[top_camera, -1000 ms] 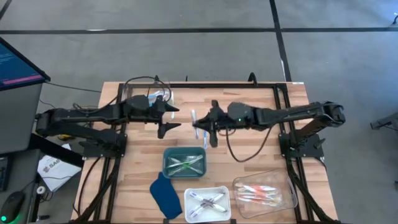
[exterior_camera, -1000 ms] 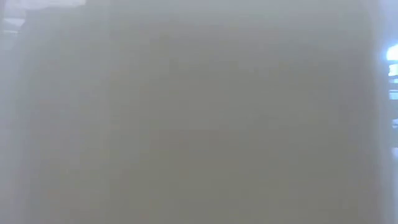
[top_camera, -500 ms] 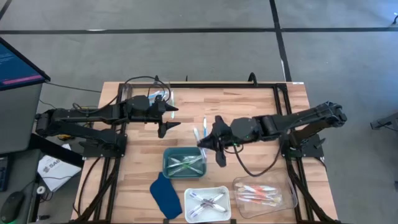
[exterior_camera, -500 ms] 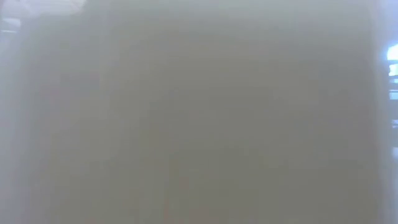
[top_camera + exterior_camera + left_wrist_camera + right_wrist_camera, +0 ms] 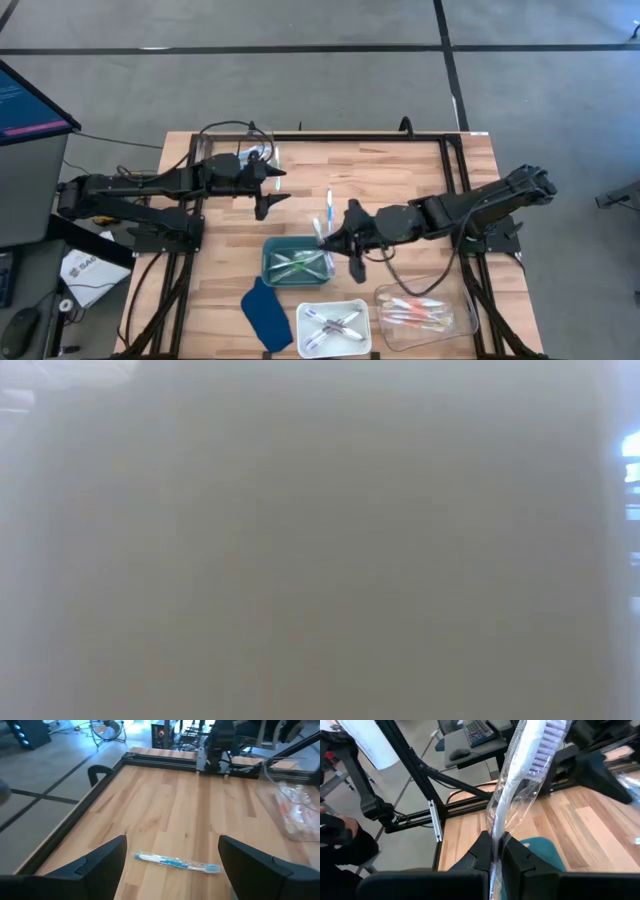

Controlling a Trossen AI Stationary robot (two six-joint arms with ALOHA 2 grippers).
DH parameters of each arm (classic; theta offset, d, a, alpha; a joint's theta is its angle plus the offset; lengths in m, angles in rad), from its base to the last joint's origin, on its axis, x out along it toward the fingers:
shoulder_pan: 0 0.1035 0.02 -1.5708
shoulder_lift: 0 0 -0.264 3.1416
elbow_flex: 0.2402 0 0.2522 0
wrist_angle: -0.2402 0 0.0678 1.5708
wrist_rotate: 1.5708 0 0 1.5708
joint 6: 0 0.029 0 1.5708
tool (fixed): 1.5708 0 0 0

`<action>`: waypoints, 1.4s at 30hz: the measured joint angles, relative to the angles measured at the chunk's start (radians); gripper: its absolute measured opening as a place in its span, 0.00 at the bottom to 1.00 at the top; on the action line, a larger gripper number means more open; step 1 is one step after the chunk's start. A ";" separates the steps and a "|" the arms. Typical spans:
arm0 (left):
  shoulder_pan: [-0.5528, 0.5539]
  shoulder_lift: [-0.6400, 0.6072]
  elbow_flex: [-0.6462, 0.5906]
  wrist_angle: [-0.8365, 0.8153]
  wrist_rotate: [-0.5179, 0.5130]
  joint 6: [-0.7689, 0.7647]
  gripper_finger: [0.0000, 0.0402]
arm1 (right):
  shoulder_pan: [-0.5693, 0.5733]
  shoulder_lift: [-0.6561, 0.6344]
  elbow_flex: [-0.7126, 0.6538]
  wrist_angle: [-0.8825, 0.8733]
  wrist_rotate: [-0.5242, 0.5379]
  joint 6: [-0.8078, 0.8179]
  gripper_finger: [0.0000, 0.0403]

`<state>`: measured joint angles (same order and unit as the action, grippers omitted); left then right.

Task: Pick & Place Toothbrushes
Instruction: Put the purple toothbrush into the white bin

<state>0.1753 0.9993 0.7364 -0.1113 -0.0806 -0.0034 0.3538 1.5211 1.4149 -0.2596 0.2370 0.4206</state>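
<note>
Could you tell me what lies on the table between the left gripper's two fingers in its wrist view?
A single wrapped blue toothbrush lies flat on the bare wooden table, framed by the open left gripper. The left wrist view shows it.

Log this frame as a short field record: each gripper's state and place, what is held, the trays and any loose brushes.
left gripper: open, hovering to the left of a loose blue toothbrush on the table
right gripper: shut on a wrapped purple-grey toothbrush, at the teal tray's edge
white tray: purple-grey brushes
clear tray: pink-orange brushes
low view: shows nothing
</note>
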 joint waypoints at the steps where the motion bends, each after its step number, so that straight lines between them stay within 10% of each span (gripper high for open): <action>1: 0.000 0.000 0.000 0.000 -0.007 0.000 0.77 | 0.001 0.017 0.019 -0.021 -0.001 0.000 0.03; 15: 0.000 -0.022 0.001 -0.150 -0.034 0.046 0.77 | 0.041 0.582 0.946 -0.919 -0.039 -0.032 0.03; 19: 0.000 -0.053 0.001 -0.249 -0.055 0.052 0.77 | 0.028 0.586 0.833 -0.868 -0.211 0.011 0.03; 42: -0.006 -0.129 -0.072 -0.334 -0.050 -0.145 0.75 | 0.176 0.666 0.829 -0.766 -0.209 0.144 0.03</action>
<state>0.1692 0.8707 0.6642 -0.4453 -0.1310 -0.1487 0.5295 2.1875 2.2440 -1.0253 0.0275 0.5650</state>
